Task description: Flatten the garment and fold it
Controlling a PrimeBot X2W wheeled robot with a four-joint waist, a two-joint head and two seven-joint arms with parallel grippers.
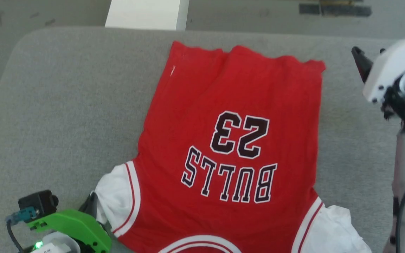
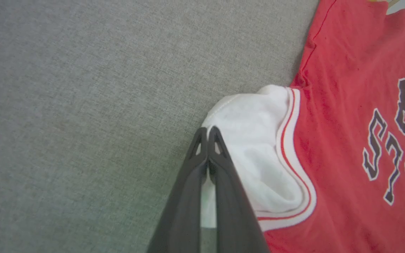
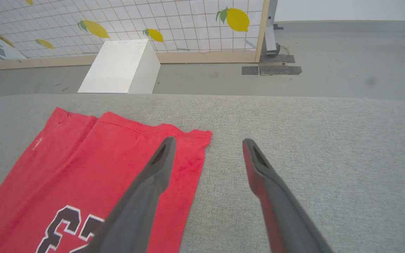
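Where the head view looks down, one garment (image 1: 230,140) is seen spread front-up on a grey fabric-covered table (image 1: 58,105), its long axis running from the near edge to the far edge with a slight lean. The hem points away from the robot and the collar toward it, so the black, white-outlined "BULLS" and the number "23" are read upside down. Two white sleeve panels are counted, one at each near corner, each edged with red and white trim. The left end effector (image 1: 91,207) is found at the lower left against the left sleeve, behind one green housing (image 1: 72,225), while the right end effector (image 1: 366,56) is held above the table well to the right of the hem. One white block (image 1: 146,14) is seen on the floor beyond the table. From the left wrist view, the left end effector is shown clenched, its two dark fingers (image 2: 188,196) pressed together on the edge of the white sleeve, with white cloth visible in the slit between them; part of the lettering is seen at the right. From the right wrist view, the right end effector is shown released, its two fingers spread wide above the far right hem corner, one over red cloth and one over bare table; part of the "23" is seen.
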